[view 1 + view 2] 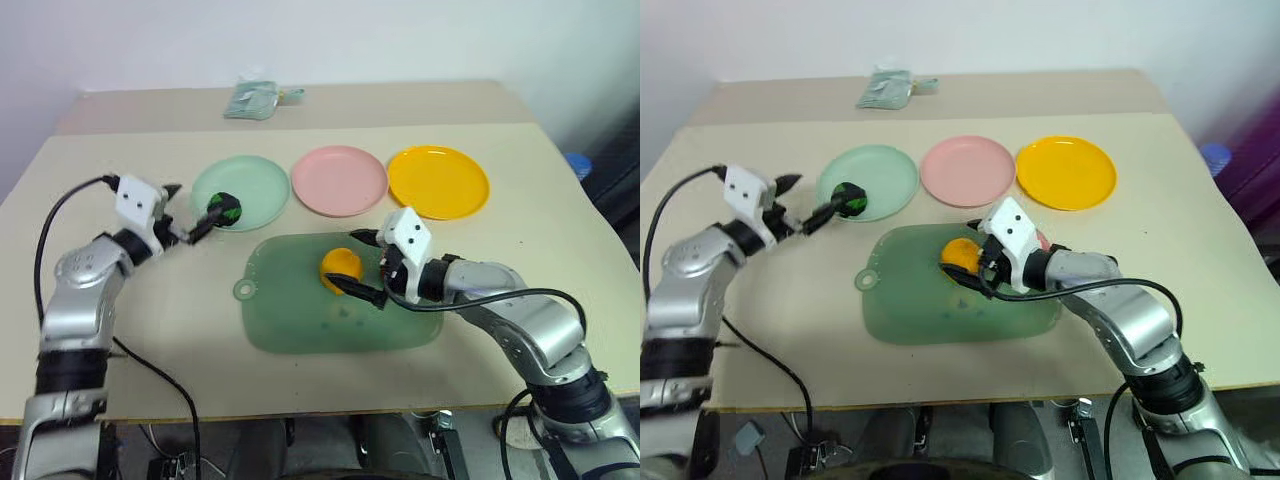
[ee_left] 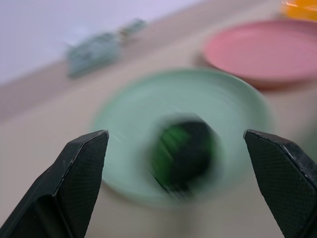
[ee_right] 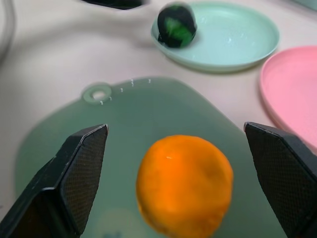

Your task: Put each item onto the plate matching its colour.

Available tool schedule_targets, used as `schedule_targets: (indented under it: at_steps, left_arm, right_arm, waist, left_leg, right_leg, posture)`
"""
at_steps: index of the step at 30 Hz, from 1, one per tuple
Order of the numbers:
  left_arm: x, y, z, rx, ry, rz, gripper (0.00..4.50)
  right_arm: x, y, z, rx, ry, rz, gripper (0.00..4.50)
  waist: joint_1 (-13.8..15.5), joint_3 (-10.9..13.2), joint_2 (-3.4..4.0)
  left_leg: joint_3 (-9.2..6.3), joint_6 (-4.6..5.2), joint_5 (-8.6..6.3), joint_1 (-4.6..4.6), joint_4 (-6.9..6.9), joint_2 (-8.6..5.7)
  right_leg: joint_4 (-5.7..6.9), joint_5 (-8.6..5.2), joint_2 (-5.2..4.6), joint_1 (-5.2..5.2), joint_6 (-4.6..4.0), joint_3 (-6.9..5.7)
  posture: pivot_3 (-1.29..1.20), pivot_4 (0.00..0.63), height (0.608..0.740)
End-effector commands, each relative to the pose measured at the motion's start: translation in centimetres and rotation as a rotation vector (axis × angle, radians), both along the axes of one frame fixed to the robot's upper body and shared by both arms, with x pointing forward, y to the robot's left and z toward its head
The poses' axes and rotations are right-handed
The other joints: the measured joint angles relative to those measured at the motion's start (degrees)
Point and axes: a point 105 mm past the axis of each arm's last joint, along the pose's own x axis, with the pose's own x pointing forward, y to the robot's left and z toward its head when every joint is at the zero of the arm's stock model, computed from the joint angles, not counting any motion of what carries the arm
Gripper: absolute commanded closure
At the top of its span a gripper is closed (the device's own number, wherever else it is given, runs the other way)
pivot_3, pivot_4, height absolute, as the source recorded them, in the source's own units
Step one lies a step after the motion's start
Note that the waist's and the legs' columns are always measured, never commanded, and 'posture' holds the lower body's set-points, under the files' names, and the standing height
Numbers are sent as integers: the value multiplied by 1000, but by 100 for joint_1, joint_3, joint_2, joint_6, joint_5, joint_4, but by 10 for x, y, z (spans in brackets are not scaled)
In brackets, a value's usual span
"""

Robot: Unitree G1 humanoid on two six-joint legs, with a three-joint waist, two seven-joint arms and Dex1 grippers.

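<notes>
The right hand (image 3: 181, 144), fingers wide, has the orange (image 3: 184, 184) dead ahead at 12 o'clock between them.

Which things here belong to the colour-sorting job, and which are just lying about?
Job: green ball on green plate; orange; pink plate; yellow plate; open right tool around the orange.
Lying about: green tray; packet at the back.
</notes>
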Motion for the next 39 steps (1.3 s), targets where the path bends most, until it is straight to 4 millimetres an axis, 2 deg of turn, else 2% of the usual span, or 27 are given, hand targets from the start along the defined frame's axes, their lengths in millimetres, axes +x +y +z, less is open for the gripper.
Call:
schedule_targets:
  at_steps: [1, 4, 6, 9, 10, 11, 14, 16, 18, 20, 22, 25, 28, 29, 31, 33, 35, 37, 39]
  left_arm:
    - [-45, -41, 0, 56, 38, -252, 29]
    - [-70, -59, -14, 67, 111, -346, 29]
    - [-78, -68, -17, 49, 120, -369, 29]
    - [-82, -76, -15, 25, 120, -384, 0]
    - [-83, -78, -13, 19, 117, -386, 0]
    - [-84, -80, -12, 10, 114, -391, 0]
    - [-87, -88, -12, -4, 108, -417, 0]
    - [-89, -93, -13, -13, 109, -438, 0]
    - [-91, -102, -14, -24, 115, -465, 0]
    - [-92, -109, -15, -31, 114, -484, 0]
    - [-91, -115, -15, -42, 111, -497, 0]
    - [-91, -121, -16, -52, 105, -506, 0]
    - [-91, -123, -17, -52, 101, -502, 0]
    - [-91, -122, -17, -52, 100, -498, 0]
    - [-91, -120, -17, -53, 99, -484, 0]
    - [-92, -117, -18, -53, 106, -467, 0]
    - [-93, -115, -20, -49, 114, -458, 0]
    - [-93, -114, -21, -49, 116, -456, 0]
    - [-92, -113, -21, -51, 117, -460, 0]
  right_arm:
    - [8, 3, -6, -26, 26, -41, 0]
    - [10, 4, -14, -43, 72, -54, 0]
    - [15, 3, -19, -72, 70, -79, 0]
    - [16, 5, -13, -58, 54, -80, 914]
    - [15, 5, -6, -38, 43, -78, 1371]
    - [16, 4, 4, -12, 26, -84, 1627]
    - [28, -8, 38, 86, -17, -156, 1630]
    - [45, -24, 56, 142, -37, -256, 1630]
    - [73, -52, 67, 164, -56, -420, 1630]
    - [96, -78, 65, 158, -42, -560, 1630]
    - [118, -98, 54, 116, -39, -650, 1630]
    - [143, -119, 42, 94, -41, -753, 1630]
    - [155, -126, 46, 130, -66, -758, 222]
    - [155, -125, 50, 134, -87, -742, 45]
    - [151, -119, 61, 126, -159, -676, 45]
    - [127, -109, 80, 151, -244, -510, 45]
    - [89, -98, 88, 172, -268, -289, 45]
    - [59, -92, 83, 163, -236, -146, 45]
    - [24, -90, 55, 78, -121, -21, 45]
  waist:
    - [13, -1, -2]
    - [22, 0, 0]
    - [-1, 0, 0]
    - [-23, 1, 3]
    - [-26, 1, 3]
    - [-28, 1, 3]
    - [-34, 1, 4]
    - [-34, 2, 5]
    - [-34, 1, 4]
    - [-15, 0, 2]
    - [-11, 0, 2]
    - [-49, 3, 8]
    - [-80, 12, 23]
    - [-97, 14, 27]
    - [-151, 15, 28]
    - [-175, 15, 30]
    - [-139, 15, 30]
    - [-98, 15, 30]
    - [-14, 15, 29]
  left_leg:
    - [-1, 0, 0, 0, 0, -1]
    - [-5, 1, -1, 1, -1, -5]
    - [-6, 1, -1, 2, -2, -3]
    - [-3, 2, -1, 4, -3, -2]
    - [-3, 2, -1, 3, -4, -2]
    - [-3, 3, -2, 3, -4, -2]
    - [-3, 3, -2, 3, -4, -3]
    - [-2, 3, -2, 4, -4, -4]
    - [-2, 3, -2, 4, -4, -6]
    - [0, 3, -2, 5, -4, -11]
    - [2, 3, -2, 7, -4, -13]
    - [10, 3, -2, 7, -4, -15]
    - [19, 3, -1, 4, -9, -12]
    - [22, 3, -1, 2, -11, -11]
    - [23, 3, -2, 1, -14, -9]
    - [21, 4, -1, -1, -14, -8]
    - [15, 6, -3, -4, -14, -6]
    - [1, 10, -5, -8, -13, -2]
    - [3, 11, -6, -4, -6, 0]
  right_leg:
    - [-2, 0, -1, 2, 0, -1]
    - [-6, 0, -10, 9, -1, -5]
    - [-6, 0, -6, 9, -1, -6]
    - [-5, 0, 1, 7, -1, -6]
    - [-5, 0, 4, 6, -1, -6]
    - [-5, 0, 6, 6, -1, -6]
    - [-5, 0, 9, 6, -1, -6]
    - [-4, 0, 9, 6, 0, -5]
    - [-4, 0, 10, 6, 0, -6]
    - [-5, 0, 10, 8, -1, -6]
    - [-5, 0, 9, 10, -1, -6]
    - [-5, 0, 12, 7, -1, -3]
    - [-3, 0, 18, -5, -1, 4]
    - [-2, 0, 20, -11, -1, 7]
    - [-1, 0, 20, -14, -1, 10]
    - [-1, 0, 19, -14, -1, 10]
    - [-2, 0, 17, -13, -1, 8]
    - [-10, 0, 16, -5, 0, 0]
    - [-12, 0, 13, 4, 1, 1]
  posture:
    - [0, 150, 740]
    - [0, 150, 740]
    - [0, 150, 740]
    - [0, 150, 740]
    - [0, 150, 740]
    - [0, 150, 740]
    - [0, 150, 740]
    - [0, 150, 740]
    - [0, 150, 740]
    - [0, 150, 740]
    - [0, 150, 740]
    - [0, 150, 740]
    - [0, 150, 740]
    - [0, 150, 740]
    - [0, 150, 740]
    - [0, 150, 740]
    - [0, 150, 740]
    - [0, 150, 740]
    - [0, 150, 740]
